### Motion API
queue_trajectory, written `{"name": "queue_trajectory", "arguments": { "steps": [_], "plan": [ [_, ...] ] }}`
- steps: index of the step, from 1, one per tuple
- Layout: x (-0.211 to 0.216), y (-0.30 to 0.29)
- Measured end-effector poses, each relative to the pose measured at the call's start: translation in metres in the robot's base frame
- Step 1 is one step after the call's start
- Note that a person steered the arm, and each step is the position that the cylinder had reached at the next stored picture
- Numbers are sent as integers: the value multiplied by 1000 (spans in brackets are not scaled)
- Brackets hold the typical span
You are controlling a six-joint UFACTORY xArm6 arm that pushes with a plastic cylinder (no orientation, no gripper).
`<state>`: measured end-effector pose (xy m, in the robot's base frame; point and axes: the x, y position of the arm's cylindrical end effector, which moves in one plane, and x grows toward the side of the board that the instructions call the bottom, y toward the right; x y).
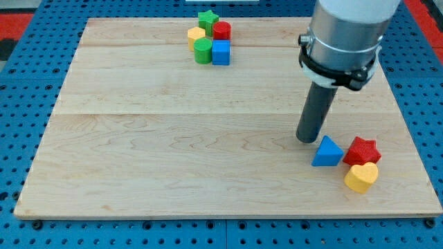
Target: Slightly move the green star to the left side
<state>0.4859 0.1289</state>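
Note:
The green star (pixel 207 19) sits at the view's top, at the back of a tight cluster with a red cylinder (pixel 221 31), a yellow block (pixel 196 36), a green cylinder (pixel 203 50) and a blue cube (pixel 221 52). My tip (pixel 306 139) rests on the board at the view's lower right, far from the star. It stands just up and left of a blue triangle (pixel 327 152).
A red star (pixel 363 151) and a yellow heart (pixel 361 177) lie right of the blue triangle, close to the board's right edge. The wooden board (pixel 173 138) lies on a blue pegboard surface.

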Motion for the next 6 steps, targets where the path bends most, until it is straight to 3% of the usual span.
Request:
{"name": "queue_trajectory", "arguments": {
  "steps": [1, 3, 4, 6],
  "plan": [
    [-66, 2],
    [-237, 30],
    [-293, -2],
    [-294, -89]
  ]
}}
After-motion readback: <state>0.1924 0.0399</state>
